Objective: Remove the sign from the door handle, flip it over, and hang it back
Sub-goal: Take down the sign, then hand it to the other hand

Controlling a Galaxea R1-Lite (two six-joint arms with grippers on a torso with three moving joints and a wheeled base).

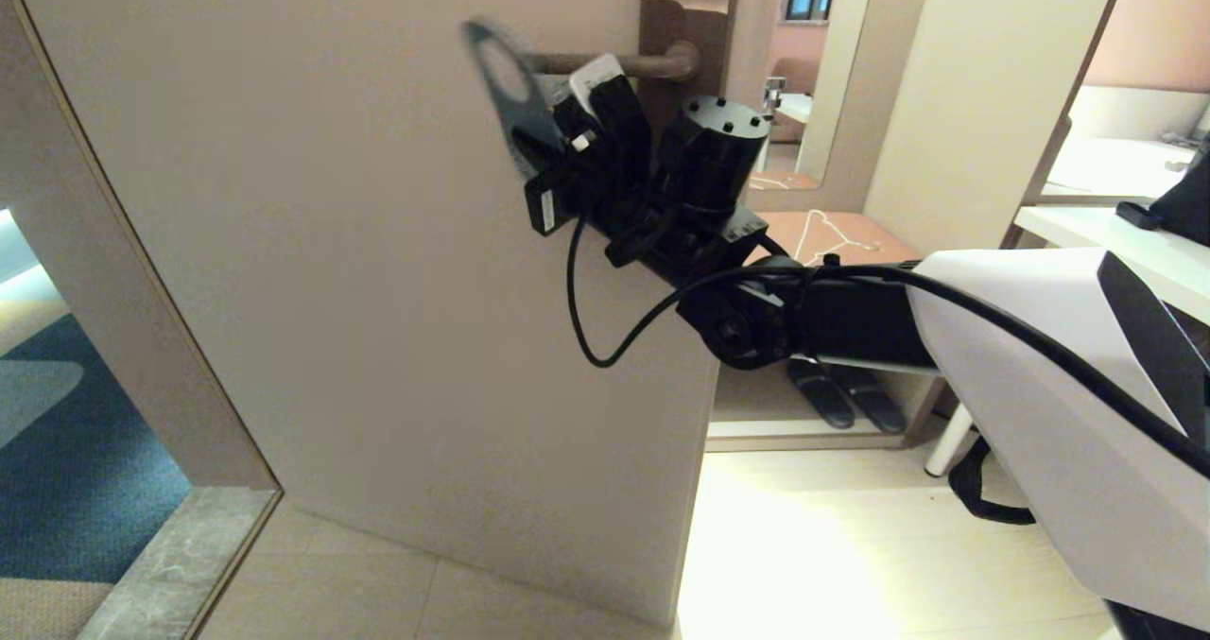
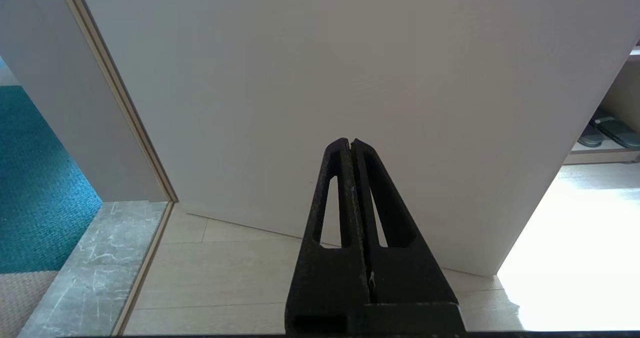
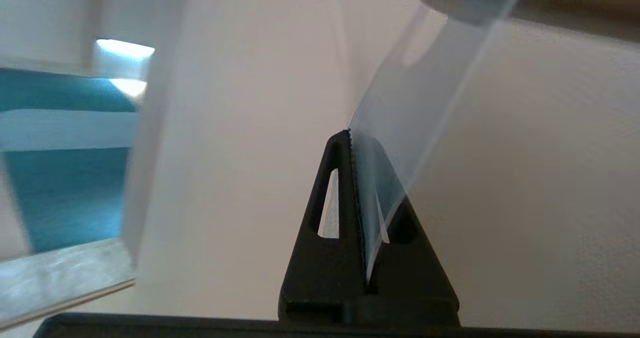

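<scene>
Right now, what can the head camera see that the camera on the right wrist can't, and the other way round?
Only the head view shows the whole right arm, the sign's hole just off the tip of the door handle, the backplate, the slippers and the mirror.

Only the right wrist view shows the right gripper shut on the sign's edge, seen up close.

Both show the sign, the door and the blue carpet.
</scene>
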